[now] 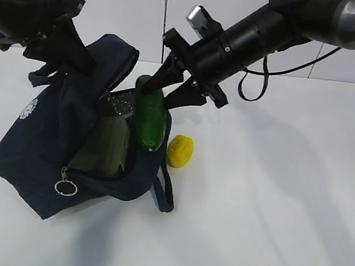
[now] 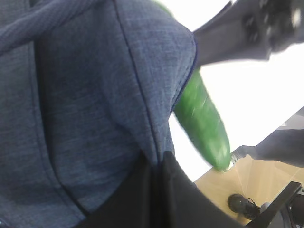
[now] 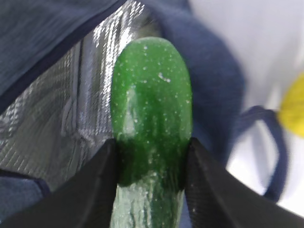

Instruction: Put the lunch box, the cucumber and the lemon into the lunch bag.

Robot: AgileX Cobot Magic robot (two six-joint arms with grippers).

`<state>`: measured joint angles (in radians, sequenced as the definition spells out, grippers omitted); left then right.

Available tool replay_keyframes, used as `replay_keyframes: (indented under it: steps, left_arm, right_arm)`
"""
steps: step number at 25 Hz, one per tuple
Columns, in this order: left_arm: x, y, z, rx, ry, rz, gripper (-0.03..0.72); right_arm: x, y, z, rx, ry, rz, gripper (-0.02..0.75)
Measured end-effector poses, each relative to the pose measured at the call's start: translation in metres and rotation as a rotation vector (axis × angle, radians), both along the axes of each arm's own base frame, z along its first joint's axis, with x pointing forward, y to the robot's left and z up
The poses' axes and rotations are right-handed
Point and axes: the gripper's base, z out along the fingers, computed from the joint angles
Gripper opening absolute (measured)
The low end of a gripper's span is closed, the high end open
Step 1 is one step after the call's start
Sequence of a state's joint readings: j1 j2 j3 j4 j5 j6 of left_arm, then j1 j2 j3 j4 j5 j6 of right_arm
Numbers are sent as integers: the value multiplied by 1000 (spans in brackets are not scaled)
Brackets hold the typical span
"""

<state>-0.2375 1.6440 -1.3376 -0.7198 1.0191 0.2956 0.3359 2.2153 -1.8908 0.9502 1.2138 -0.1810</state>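
Observation:
The navy lunch bag [image 1: 42,137] lies on the white table with its mouth open toward the right. Inside it the lunch box [image 1: 102,147] shows its pale green lid. My left gripper [image 1: 83,63] is shut on the bag's upper fabric [image 2: 95,95] and holds the flap up. My right gripper [image 1: 166,88] is shut on the upper end of the dark green cucumber [image 1: 150,120], which hangs tip-down at the bag's mouth, in front of the silvery lining [image 3: 57,114]. The black fingers [image 3: 95,190] press both sides of the cucumber [image 3: 152,95]. The yellow lemon [image 1: 180,150] rests on the table just right of the bag.
A zipper ring pull [image 1: 65,187] hangs at the bag's front corner. One loop handle [image 1: 164,192] lies on the table by the lemon. White tabletop [image 1: 272,201] stretches to the right and front. A wall stands behind.

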Motion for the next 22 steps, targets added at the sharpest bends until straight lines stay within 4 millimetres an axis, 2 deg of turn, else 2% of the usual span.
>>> replay_keyframes:
  steps: [9, 15, 22]
  left_arm:
    - [0, 0, 0, 0, 3, -2, -1]
    - [0, -1, 1, -15, 6, 0, -1]
    - [0, -2, 1, -21, 13, -2, -1]
  right_arm:
    - [-18, 45, 5, 74, -46, 51, 319]
    - [-13, 53, 0, 70, -110, 3, 319]
    - [-2, 59, -26, 106, -82, -51, 319]
